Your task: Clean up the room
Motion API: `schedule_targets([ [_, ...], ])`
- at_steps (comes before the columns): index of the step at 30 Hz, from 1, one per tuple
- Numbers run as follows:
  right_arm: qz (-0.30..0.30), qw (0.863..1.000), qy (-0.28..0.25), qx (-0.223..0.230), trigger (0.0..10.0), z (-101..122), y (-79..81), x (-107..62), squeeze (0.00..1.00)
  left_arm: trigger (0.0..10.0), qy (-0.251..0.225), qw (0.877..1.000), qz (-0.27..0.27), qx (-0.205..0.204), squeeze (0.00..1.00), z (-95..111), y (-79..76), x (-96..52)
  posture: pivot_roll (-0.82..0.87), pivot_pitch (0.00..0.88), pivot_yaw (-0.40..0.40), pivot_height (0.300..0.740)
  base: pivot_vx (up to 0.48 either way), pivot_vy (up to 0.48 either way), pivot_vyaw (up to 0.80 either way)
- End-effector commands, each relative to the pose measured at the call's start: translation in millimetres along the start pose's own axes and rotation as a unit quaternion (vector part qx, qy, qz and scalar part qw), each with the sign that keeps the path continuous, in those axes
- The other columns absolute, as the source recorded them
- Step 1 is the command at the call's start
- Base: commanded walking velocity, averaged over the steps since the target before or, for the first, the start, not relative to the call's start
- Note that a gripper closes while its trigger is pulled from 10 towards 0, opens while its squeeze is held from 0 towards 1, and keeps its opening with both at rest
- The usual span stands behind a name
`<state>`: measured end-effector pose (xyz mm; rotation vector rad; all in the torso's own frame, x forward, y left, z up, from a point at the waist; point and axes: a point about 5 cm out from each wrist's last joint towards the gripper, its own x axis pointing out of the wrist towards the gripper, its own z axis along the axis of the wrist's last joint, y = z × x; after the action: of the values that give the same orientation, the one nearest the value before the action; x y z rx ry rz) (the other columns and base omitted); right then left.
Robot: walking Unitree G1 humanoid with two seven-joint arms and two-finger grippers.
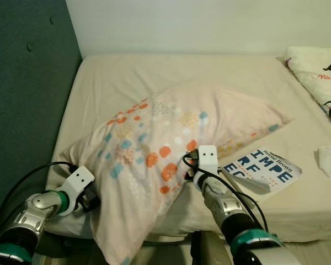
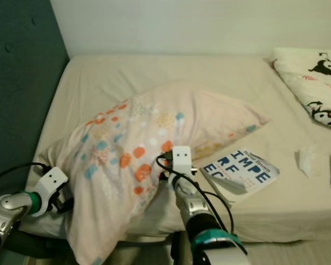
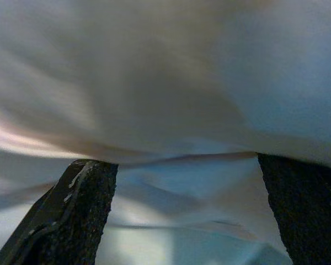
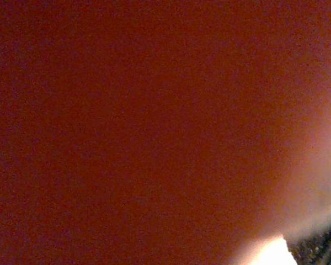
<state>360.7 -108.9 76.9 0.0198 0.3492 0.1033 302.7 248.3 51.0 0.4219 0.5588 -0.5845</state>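
Note:
A cream pillow with orange, teal and yellow dots lies slanted across the near half of the bed, its lower end hanging past the front edge. My left gripper is pushed in at the pillow's lower left side. In the left wrist view its fingers stand wide apart, open, with pale fabric stretched just beyond them. My right gripper presses into the pillow's front middle, and the right wrist view is a dark red blur of fabric up close.
A book with blue lettering lies right of the pillow near the front edge. A crumpled tissue lies farther right. A cartoon-print quilt sits at the back right. A teal padded headboard borders the bed's left side.

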Motion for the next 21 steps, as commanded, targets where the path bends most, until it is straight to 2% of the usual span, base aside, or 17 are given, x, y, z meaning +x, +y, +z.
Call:
schedule_targets([
  [1,-0.002,1.0,-0.006,0.008,10.0,7.3,0.2,1.9,0.0,10.0,0.006,1.0,-0.017,-0.019,0.0,-7.5,-2.6,-3.1,0.18,0.07,0.023,0.575,0.0,0.0,0.0],
  [2,-0.004,1.0,-0.011,0.008,10.0,14.7,0.1,3.9,0.0,10.0,0.001,0.999,-0.032,-0.039,0.0,-9.3,-3.9,-5.4,0.18,0.07,0.023,0.575,0.0,0.0,0.0],
  [3,-0.004,1.0,-0.011,0.008,10.0,14.7,0.1,3.9,0.0,10.0,0.001,0.999,-0.032,-0.039,0.0,-9.3,-3.9,-5.4,0.18,0.07,0.023,0.575,0.0,0.0,0.0],
  [4,-0.004,1.0,-0.016,0.008,10.0,22.5,0.6,5.8,0.0,10.0,-0.003,0.997,-0.057,-0.06,0.0,-10.4,-6.4,-8.7,0.2,0.073,0.015,0.575,0.0,0.0,0.0],
  [6,-0.004,1.0,-0.016,0.008,10.0,22.5,0.6,5.8,0.0,10.0,-0.003,0.997,-0.057,-0.06,0.0,-10.4,-6.4,-8.7,0.2,0.073,0.015,0.575,0.0,0.0,0.0],
  [7,-0.004,1.0,-0.022,0.003,10.0,31.0,0.0,7.5,0.0,10.0,-0.009,0.993,-0.088,-0.077,0.0,-9.4,-10.4,-12.0,0.2,0.073,0.015,0.575,0.0,0.0,0.0],
  [10,-0.004,1.0,-0.022,0.003,10.0,31.0,0.0,7.5,0.0,10.0,-0.009,0.993,-0.088,-0.077,0.0,-9.4,-10.4,-12.0,0.2,0.073,0.015,0.575,0.0,0.0,0.0],
  [11,-0.016,0.999,-0.031,0.004,10.0,43.1,-5.6,9.5,0.0,10.0,-0.029,0.987,-0.122,-0.098,0.0,-1.9,-16.2,-13.9,0.21,0.073,0.018,0.575,0.0,0.0,0.0],
  [12,-0.016,0.999,-0.031,0.004,10.0,43.1,-5.6,9.5,0.0,10.0,-0.029,0.987,-0.122,-0.098,0.0,-1.9,-16.2,-13.9,0.21,0.073,0.018,0.575,0.0,0.0,0.0],
  [13,-0.042,0.997,-0.055,0.019,10.0,63.9,-19.9,10.8,0.0,10.0,-0.07,0.977,-0.156,-0.13,0.0,16.5,-22.0,-15.5,0.21,0.074,0.017,0.575,0.0,0.0,0.0],
  [15,-0.042,0.997,-0.055,0.019,10.0,63.9,-19.9,10.8,0.0,10.0,-0.07,0.977,-0.156,-0.13,0.0,16.5,-22.0,-15.5,0.21,0.074,0.017,0.575,0.0,0.0,0.0],
  [16,-0.078,0.993,-0.084,0.034,10.0,84.9,-38.9,9.6,0.0,10.0,-0.111,0.964,-0.187,-0.15,0.0,35.9,-26.9,-18.1,0.21,0.072,0.019,0.575,0.0,0.0,0.0],
  [19,-0.078,0.993,-0.084,0.034,10.0,84.9,-38.9,9.6,0.0,10.0,-0.111,0.964,-0.187,-0.15,0.0,35.9,-26.9,-18.1,0.21,0.072,0.019,0.575,0.0,0.0,0.0],
  [20,-0.116,0.985,-0.111,0.055,10.0,102.6,-59.5,6.1,0.0,10.0,-0.15,0.954,-0.201,-0.163,0.0,53.8,-27.8,-20.1,0.21,0.071,0.02,0.575,0.0,0.0,0.0],
  [21,-0.116,0.985,-0.111,0.055,10.0,102.6,-59.5,6.1,0.0,10.0,-0.15,0.954,-0.201,-0.163,0.0,53.8,-27.8,-20.1,0.21,0.071,0.02,0.575,0.0,0.0,0.0],
])
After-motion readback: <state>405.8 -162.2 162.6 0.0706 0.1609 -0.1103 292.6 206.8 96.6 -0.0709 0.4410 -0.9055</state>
